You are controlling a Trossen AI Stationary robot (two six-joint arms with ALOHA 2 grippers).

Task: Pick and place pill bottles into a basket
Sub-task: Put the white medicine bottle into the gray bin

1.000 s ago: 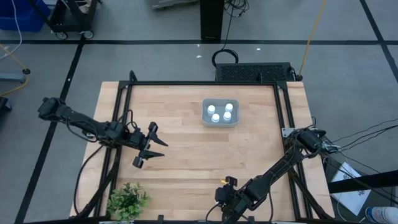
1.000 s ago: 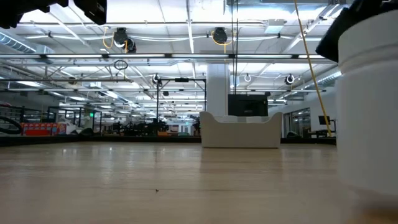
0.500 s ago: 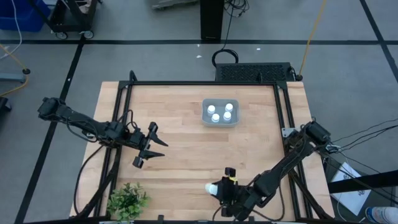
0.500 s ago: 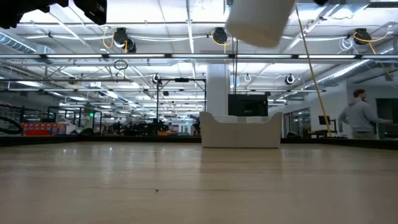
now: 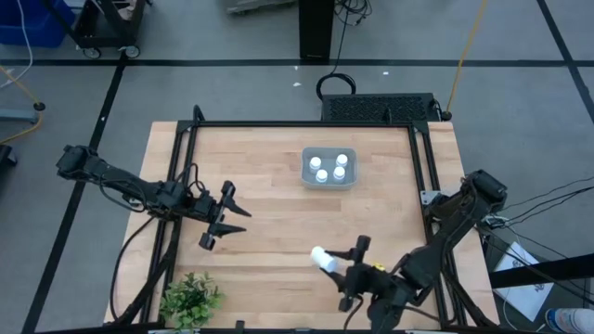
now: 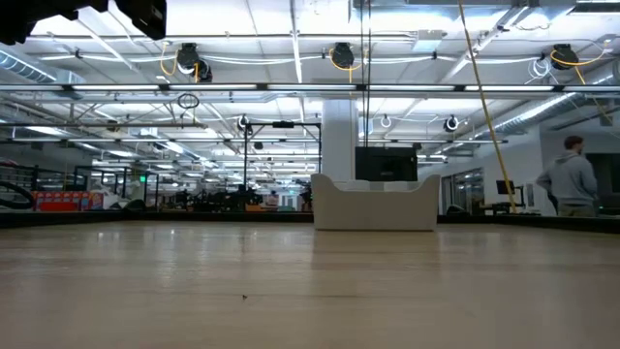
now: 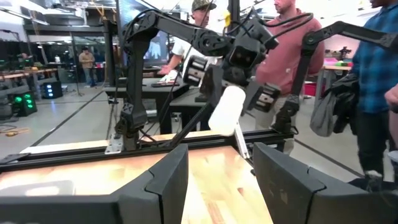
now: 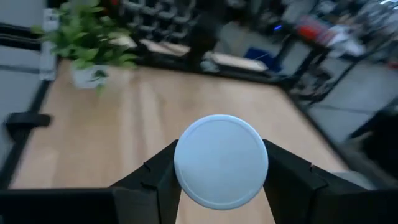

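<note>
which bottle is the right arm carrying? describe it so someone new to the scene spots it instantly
Start at the wooden table and go to its near edge, right of the green plant. There the right gripper holds one white pill bottle above the wood, tilted on its side. Unlike the four pill bottles standing in the grey-blue basket at the far side, it is alone and clamped between dark fingers.

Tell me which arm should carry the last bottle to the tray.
Right: its gripper already clamps the small white cylindrical pill bottle. The left gripper waits open, holding nothing.

Green plant (image 5: 190,300), wooden table (image 5: 269,199)
</note>
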